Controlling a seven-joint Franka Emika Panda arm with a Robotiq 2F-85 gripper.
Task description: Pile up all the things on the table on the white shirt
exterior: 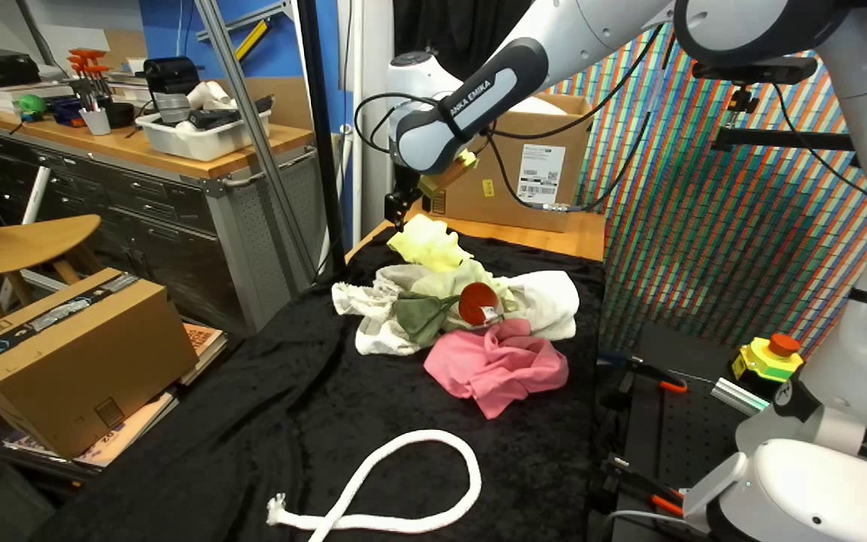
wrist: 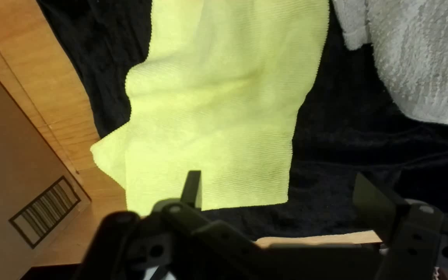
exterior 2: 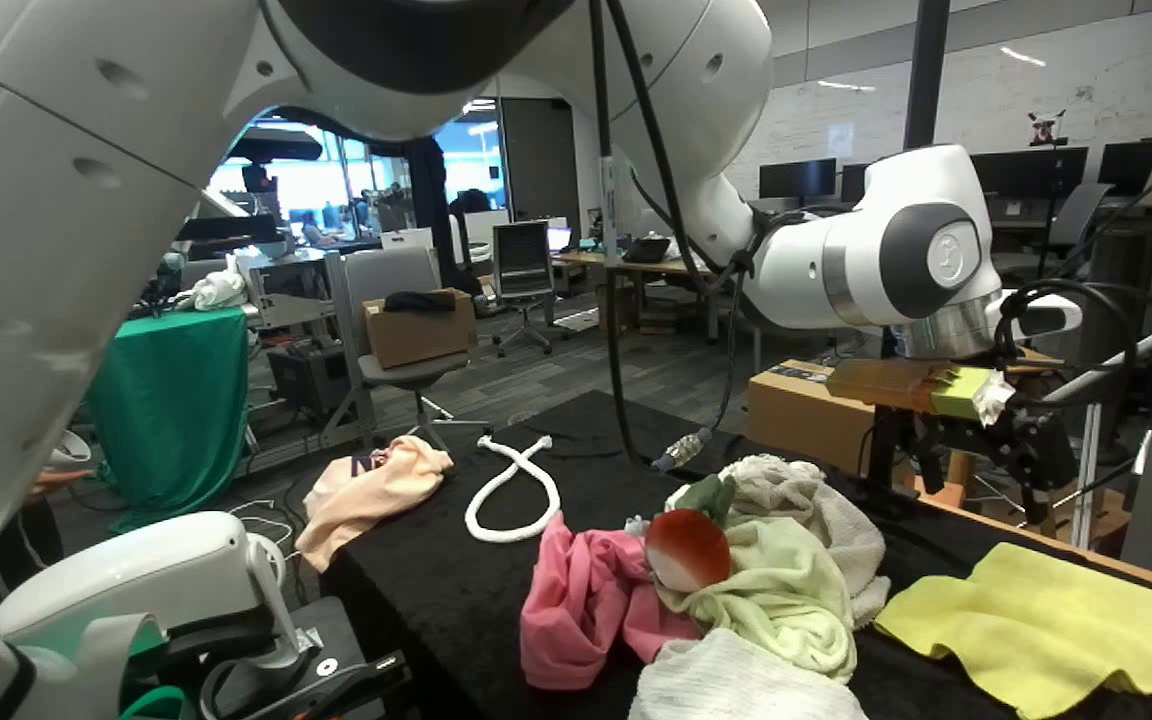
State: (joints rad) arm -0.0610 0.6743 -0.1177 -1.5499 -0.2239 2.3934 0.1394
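In the wrist view my gripper (wrist: 276, 179) stands open above the end of a yellow cloth (wrist: 224, 109), nothing between its fingers. That cloth lies flat at the table's far end in an exterior view (exterior 2: 1046, 630). The off-white shirt (exterior: 546, 301) is spread on the black table (exterior: 373, 406). On it lie a pale yellow-green cloth (exterior 2: 776, 580), a dark green cloth (exterior: 422, 320) and a red-orange rounded object (exterior: 479, 303). A crumpled pink cloth (exterior: 497, 365) adjoins the pile; how much rests on the shirt I cannot tell. Apart lies the thick white rope (exterior: 403, 524), looped.
A peach cloth (exterior 2: 376, 495) drapes over a table edge. Bare wood (exterior: 539, 237) borders the black fabric, with a cardboard box (exterior: 546, 188) standing there. A cable with a metal connector (exterior 2: 681, 450) hangs from the arm over the table.
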